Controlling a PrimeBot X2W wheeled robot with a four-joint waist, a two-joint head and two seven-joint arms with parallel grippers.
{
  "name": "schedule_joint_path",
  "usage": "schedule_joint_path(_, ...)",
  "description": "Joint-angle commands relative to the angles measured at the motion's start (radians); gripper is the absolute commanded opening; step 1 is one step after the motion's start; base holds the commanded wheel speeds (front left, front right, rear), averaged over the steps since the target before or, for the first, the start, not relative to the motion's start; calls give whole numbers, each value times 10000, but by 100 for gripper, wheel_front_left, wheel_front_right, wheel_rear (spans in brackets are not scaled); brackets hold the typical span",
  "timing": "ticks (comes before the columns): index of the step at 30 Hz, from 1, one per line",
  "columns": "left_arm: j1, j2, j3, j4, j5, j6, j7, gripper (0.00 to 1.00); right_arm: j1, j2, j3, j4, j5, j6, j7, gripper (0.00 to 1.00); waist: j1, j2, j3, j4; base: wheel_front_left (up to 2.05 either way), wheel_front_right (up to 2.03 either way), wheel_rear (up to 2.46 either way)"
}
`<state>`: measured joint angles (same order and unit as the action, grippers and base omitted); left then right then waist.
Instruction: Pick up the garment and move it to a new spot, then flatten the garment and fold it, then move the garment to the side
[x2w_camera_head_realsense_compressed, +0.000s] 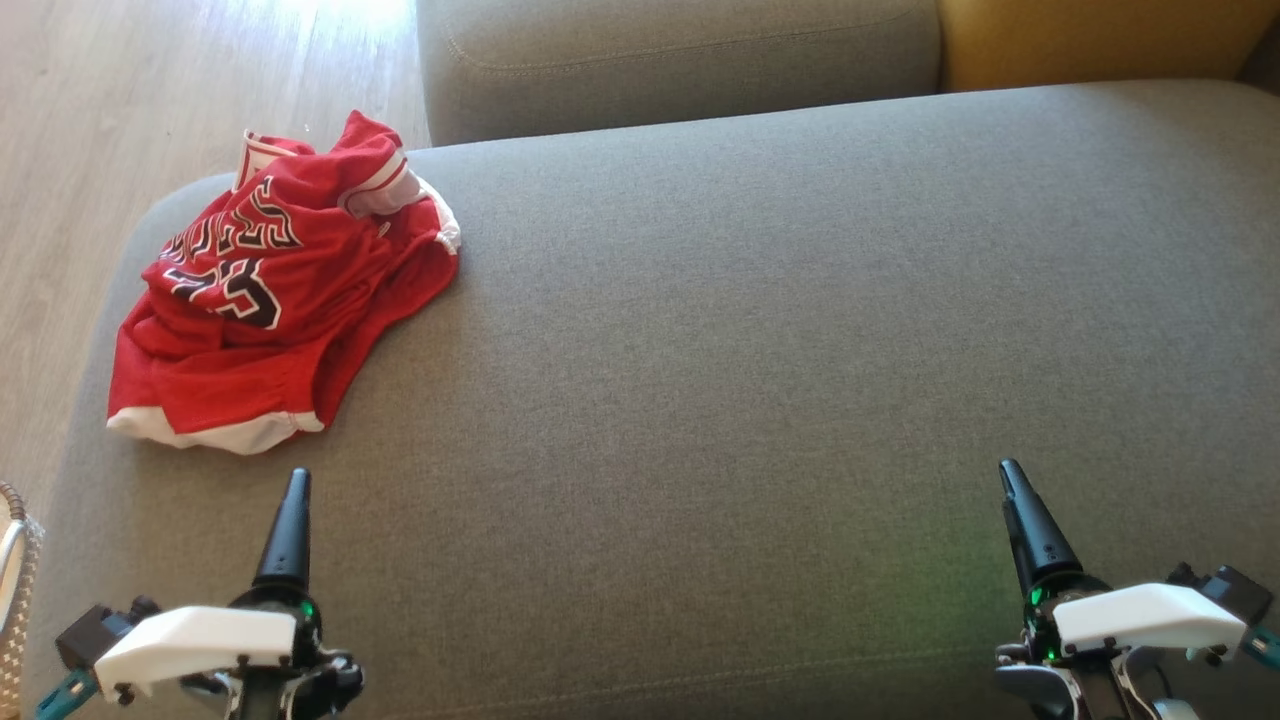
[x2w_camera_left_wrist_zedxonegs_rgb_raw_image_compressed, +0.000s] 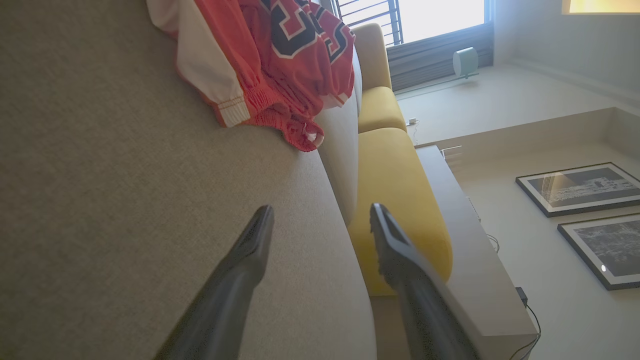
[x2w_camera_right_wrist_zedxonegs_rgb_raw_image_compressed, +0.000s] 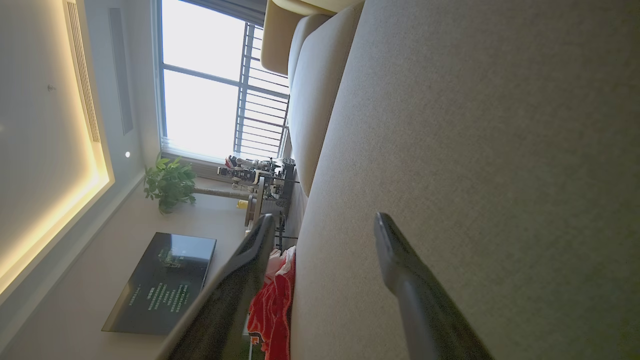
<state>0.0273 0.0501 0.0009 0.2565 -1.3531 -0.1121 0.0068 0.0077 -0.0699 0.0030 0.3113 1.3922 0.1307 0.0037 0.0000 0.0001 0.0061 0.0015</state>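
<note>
A crumpled red jersey (x2w_camera_head_realsense_compressed: 270, 290) with white trim and dark lettering lies bunched at the far left of the grey sofa cushion (x2w_camera_head_realsense_compressed: 760, 350), close to its left edge. It also appears as the red garment (x2w_camera_left_wrist_zedxonegs_rgb_raw_image_compressed: 270, 55) at the top of the left wrist view and as a red heap (x2w_camera_right_wrist_zedxonegs_rgb_raw_image_compressed: 274, 310) low in the right wrist view. My left gripper (x2w_camera_head_realsense_compressed: 292, 520) hovers at the lower left, just short of the jersey's white hem, open and empty (x2w_camera_left_wrist_zedxonegs_rgb_raw_image_compressed: 320, 220). My right gripper (x2w_camera_head_realsense_compressed: 1015, 500) hangs at the lower right, far from the jersey, open with nothing between its fingers (x2w_camera_right_wrist_zedxonegs_rgb_raw_image_compressed: 322, 230).
A grey backrest cushion (x2w_camera_head_realsense_compressed: 680, 60) and a yellow cushion (x2w_camera_head_realsense_compressed: 1090, 40) run along the far side. Wooden floor (x2w_camera_head_realsense_compressed: 120, 110) lies past the sofa's left edge, with a woven basket (x2w_camera_head_realsense_compressed: 15, 590) at the lower left. The wide cushion stretches to the right of the jersey.
</note>
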Motion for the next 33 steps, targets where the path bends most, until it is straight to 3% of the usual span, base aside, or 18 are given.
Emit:
schedule_joint_path(1, -403, 69, -19, -462, 387, 64, -77, 100, -478, -54, 86, -430, -212, 2, -130, 100, 0, -1, -4, 2, 0, 0, 0)
schedule_joint_path(33, -268, 438, -1150, -1298, 4684, 1111, -923, 100, -597, 27, 991, -963, -4637, 1, -949, 100, 0, -1, -166, -60, 0, 0, 0)
